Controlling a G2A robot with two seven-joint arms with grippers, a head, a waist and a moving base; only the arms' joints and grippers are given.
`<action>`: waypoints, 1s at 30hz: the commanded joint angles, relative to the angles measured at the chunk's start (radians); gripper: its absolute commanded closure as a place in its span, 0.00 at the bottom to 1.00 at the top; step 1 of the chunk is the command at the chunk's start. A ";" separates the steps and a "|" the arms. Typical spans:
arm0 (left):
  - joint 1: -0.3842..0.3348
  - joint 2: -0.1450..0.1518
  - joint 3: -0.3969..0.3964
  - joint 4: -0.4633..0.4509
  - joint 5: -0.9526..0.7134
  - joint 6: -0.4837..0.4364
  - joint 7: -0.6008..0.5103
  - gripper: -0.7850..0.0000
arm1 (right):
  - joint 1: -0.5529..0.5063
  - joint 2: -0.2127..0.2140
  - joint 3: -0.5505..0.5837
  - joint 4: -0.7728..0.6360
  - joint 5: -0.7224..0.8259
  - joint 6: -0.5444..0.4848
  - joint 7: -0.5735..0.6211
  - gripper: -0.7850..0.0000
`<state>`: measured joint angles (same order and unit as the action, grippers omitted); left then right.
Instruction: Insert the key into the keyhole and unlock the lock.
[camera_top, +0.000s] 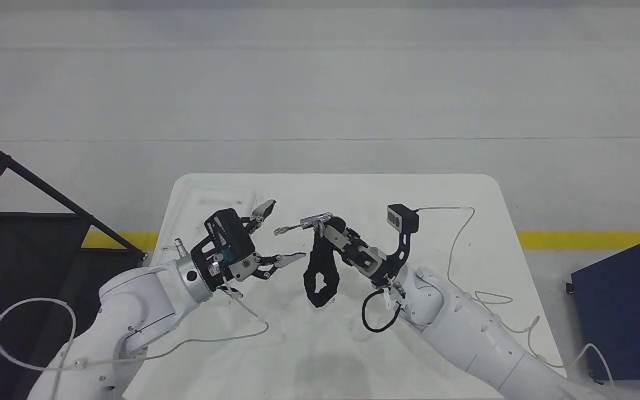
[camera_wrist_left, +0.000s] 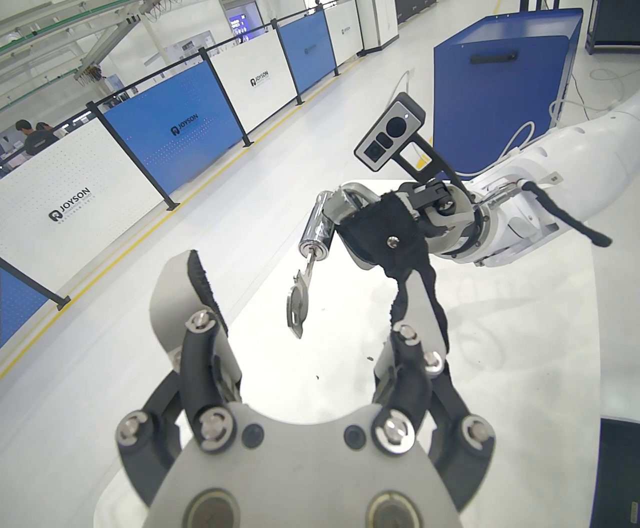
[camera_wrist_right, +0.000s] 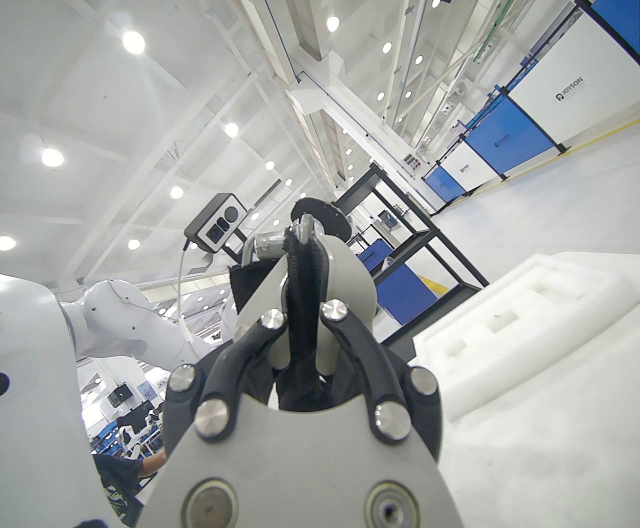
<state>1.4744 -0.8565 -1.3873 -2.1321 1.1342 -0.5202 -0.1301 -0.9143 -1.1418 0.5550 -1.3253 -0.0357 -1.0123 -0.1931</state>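
**Top view:** white table (camera_top: 440, 195) with rounded corners, toward 6 o'clock. A yellow floor line (camera_top: 580, 240) shows at 3 and 9 o'clock of the table. A black slanted bar (camera_top: 60, 200) lies at 9 o'clock and a blue cabinet (camera_top: 612, 300) at 4 o'clock.

**Left wrist view:** blue-and-white barrier panels (camera_wrist_left: 170, 130) lining the floor.

**Right wrist view:** white foam tray (camera_wrist_right: 575, 280) with rectangular recesses, and a black frame rack (camera_wrist_right: 431, 226).

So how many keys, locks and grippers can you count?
key: 1
lock: 1
grippers: 2, the left gripper and the right gripper
Total: 4
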 joint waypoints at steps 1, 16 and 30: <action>-0.007 -0.002 0.005 0.007 -0.004 -0.003 -0.005 0.47 | 0.000 0.000 0.000 0.000 0.000 0.000 0.000 1.00; 0.054 -0.006 -0.054 -0.003 0.001 -0.012 0.015 1.00 | 0.000 0.000 0.000 0.000 0.000 0.000 0.000 1.00; 0.154 -0.007 0.009 -0.135 0.759 0.192 0.119 1.00 | 0.000 0.000 0.000 0.000 0.000 0.000 0.000 1.00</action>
<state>1.6165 -0.8647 -1.3974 -2.2611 1.7247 -0.3630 -0.0089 -0.9144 -1.1417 0.5551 -1.3252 -0.0356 -1.0123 -0.1932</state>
